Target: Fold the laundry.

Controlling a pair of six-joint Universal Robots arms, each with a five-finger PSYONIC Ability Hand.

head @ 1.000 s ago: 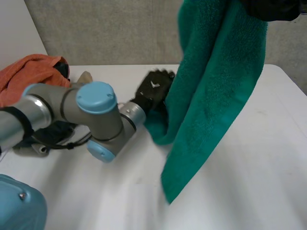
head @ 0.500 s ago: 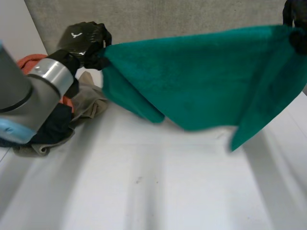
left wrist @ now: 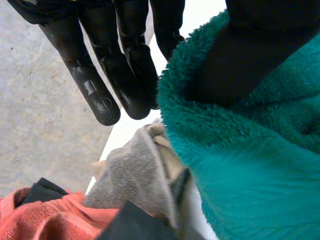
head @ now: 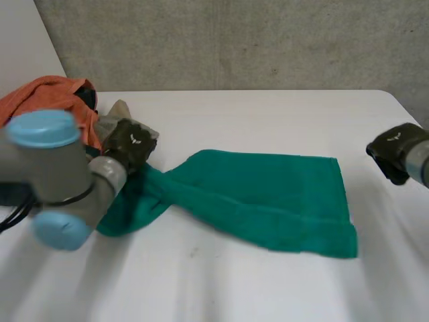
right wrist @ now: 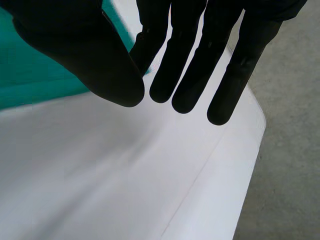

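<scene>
Towel (left wrist: 250, 170): green, wrapped over the thumb.
Left hand (left wrist: 125, 55): fingers straight, at the towel's ten o'clock.
Grey cloth (left wrist: 130, 180): just beside the towel, at its nine o'clock.
Orange cloth (left wrist: 45, 220): at the grey cloth's eight o'clock.

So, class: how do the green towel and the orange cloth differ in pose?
The green towel lies spread across the middle of the table; the orange cloth sits crumpled at its edge. The towel's end meets the left hand; no hand touches the orange cloth. Both are unfolded.
</scene>
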